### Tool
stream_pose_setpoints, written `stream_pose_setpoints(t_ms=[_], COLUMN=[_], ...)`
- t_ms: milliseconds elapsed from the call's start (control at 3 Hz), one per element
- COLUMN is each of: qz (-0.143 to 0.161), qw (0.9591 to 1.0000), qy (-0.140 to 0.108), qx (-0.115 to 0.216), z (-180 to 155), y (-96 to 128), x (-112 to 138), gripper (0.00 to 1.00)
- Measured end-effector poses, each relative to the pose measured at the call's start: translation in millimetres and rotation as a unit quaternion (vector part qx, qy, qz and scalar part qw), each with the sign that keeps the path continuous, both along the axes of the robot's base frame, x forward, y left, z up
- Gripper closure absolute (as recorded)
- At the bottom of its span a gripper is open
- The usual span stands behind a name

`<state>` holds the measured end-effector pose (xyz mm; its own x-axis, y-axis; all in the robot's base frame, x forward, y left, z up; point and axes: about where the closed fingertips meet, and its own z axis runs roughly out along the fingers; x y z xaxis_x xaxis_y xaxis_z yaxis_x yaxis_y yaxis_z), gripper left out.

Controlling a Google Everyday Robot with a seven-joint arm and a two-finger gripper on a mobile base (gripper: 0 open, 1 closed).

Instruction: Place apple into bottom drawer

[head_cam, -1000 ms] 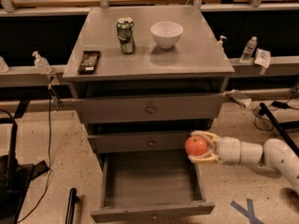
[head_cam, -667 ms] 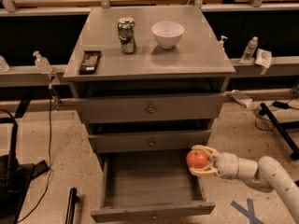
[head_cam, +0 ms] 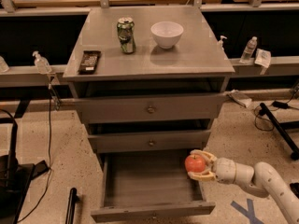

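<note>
Speckled floor (head_cam: 60, 153) surrounded a grey cabinet (head_cam: 149, 111), whose bottom drawer (head_cam: 149, 188) stood open, ready to receive fruit. From the right, the gripper (head_cam: 194, 164) reached over its right wall, clamped around the apple (head_cam: 195, 163), not yet released

Red-orange apple (head_cam: 195, 163) in cream end effector (head_cam: 192, 164) at grey bottom drawer (head_cam: 149, 183) right side

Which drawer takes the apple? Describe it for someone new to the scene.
Find the grey cabinet with the can and bowl on top; the bottom drawer is its lowest. Unlike the two knobbed drawers above, it is pulled far out, and the gripper holds the apple at its right edge.
</note>
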<state>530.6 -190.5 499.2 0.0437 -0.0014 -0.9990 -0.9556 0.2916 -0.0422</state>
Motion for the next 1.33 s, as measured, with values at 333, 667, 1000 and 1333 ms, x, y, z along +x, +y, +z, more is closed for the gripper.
stream_pose_setpoints(t_ms=[333, 667, 1000, 1333], qz=[-0.003, -0.018, -0.03, -0.027], qw=[0.9998, 0.9983, 0.9949, 0.9892], qy=[0.001, 0.008, 0.025, 0.048], qx=[-0.018, -0.055, -0.093, -0.135], z=[-31, -98, -156, -209], y=[1, -1, -5, -4], x=[18, 53, 78, 91], gripper=[1.0, 1.0, 1.0, 1.0])
